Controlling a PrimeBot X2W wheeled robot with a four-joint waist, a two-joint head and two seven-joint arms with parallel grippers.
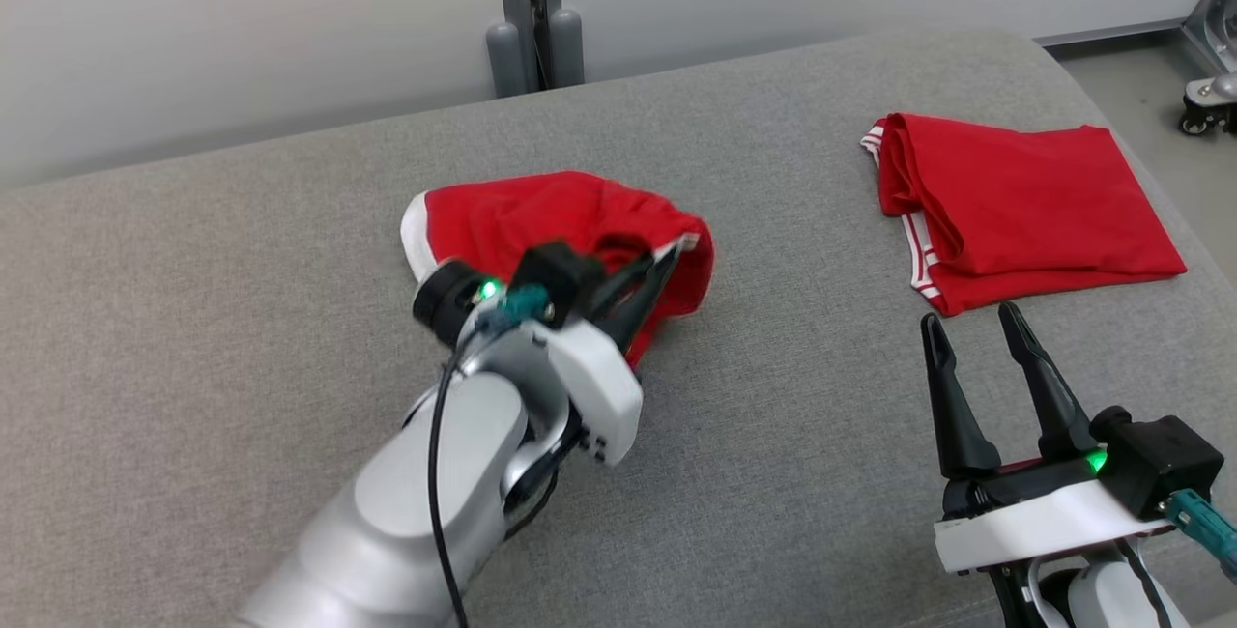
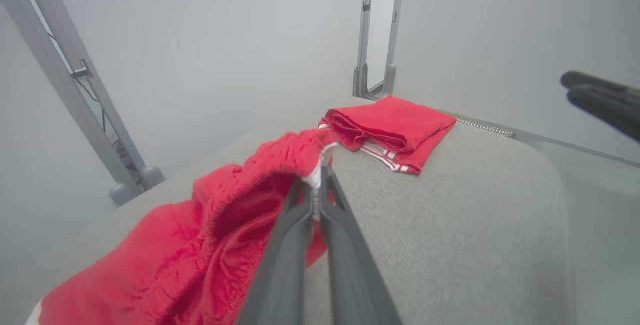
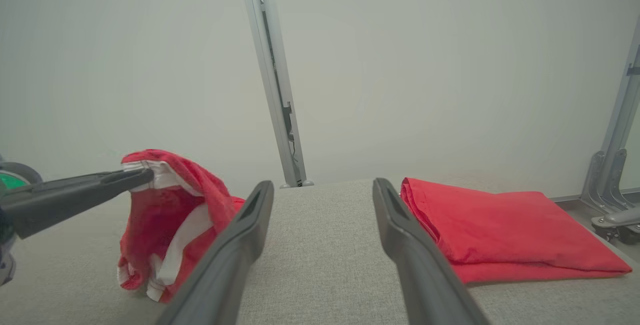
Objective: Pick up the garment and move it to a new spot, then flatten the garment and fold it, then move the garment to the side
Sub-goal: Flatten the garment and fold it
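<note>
Left of centre on the grey upholstered surface (image 1: 242,319), the crumpled red shorts (image 1: 541,208) are pinched at their white-trimmed hem by the closed jaws of the left gripper (image 1: 667,261), a sound hold for cloth that looks light and limp, while the right gripper (image 1: 971,319) hovers, jaws wide, near the folded red garment (image 1: 1024,203).

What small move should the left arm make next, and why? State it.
Probably swing sideways to the right. The left gripper is shut on the white-trimmed edge of the crumpled garment, while most of the cloth lies bunched on the grey surface; drawing it across should lay it out flat.
</note>
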